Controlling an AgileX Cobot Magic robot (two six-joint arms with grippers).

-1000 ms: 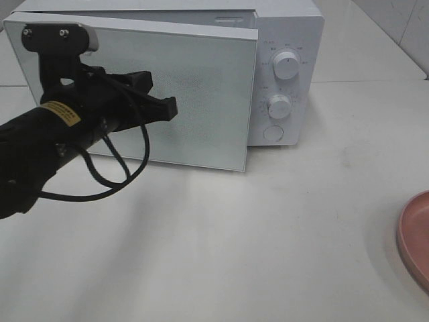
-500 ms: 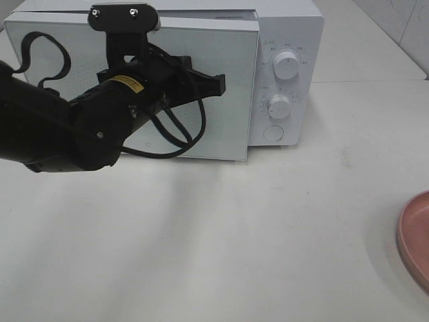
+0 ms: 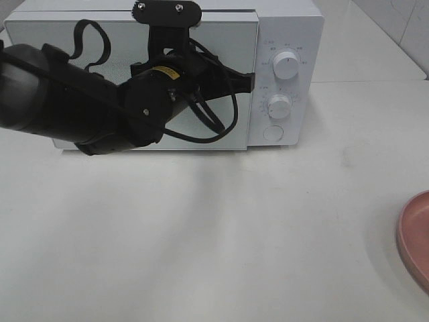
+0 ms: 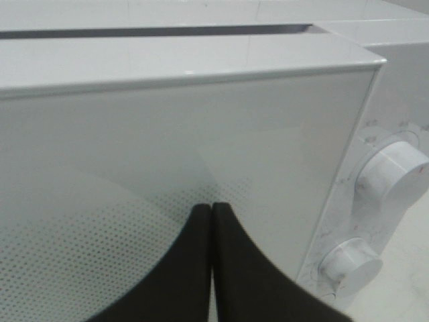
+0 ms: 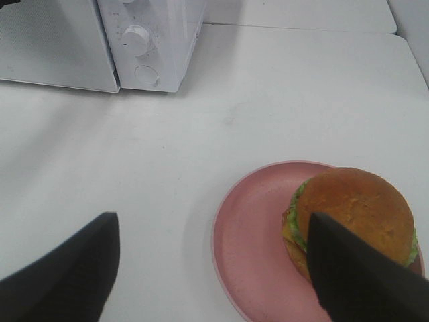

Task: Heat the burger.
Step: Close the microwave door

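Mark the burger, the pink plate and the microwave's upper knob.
burger (image 5: pixel 352 204): right wrist view, top of bun.
pink plate (image 5: pixel 251 235): right wrist view, bare inner surface.
upper knob (image 3: pixel 287 66): exterior high view, knob face.

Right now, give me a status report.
Left end effector shut against microwave door. Right end effector open above burger on plate. Door looks nearly closed.

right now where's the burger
In the right wrist view, the burger sits on the pink plate on the table, off to the right of the microwave.

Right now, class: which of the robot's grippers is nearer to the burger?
Right. The right gripper, jaws open, hovers directly above the burger on its pink plate; the left gripper, shut, is against the microwave door, far away.
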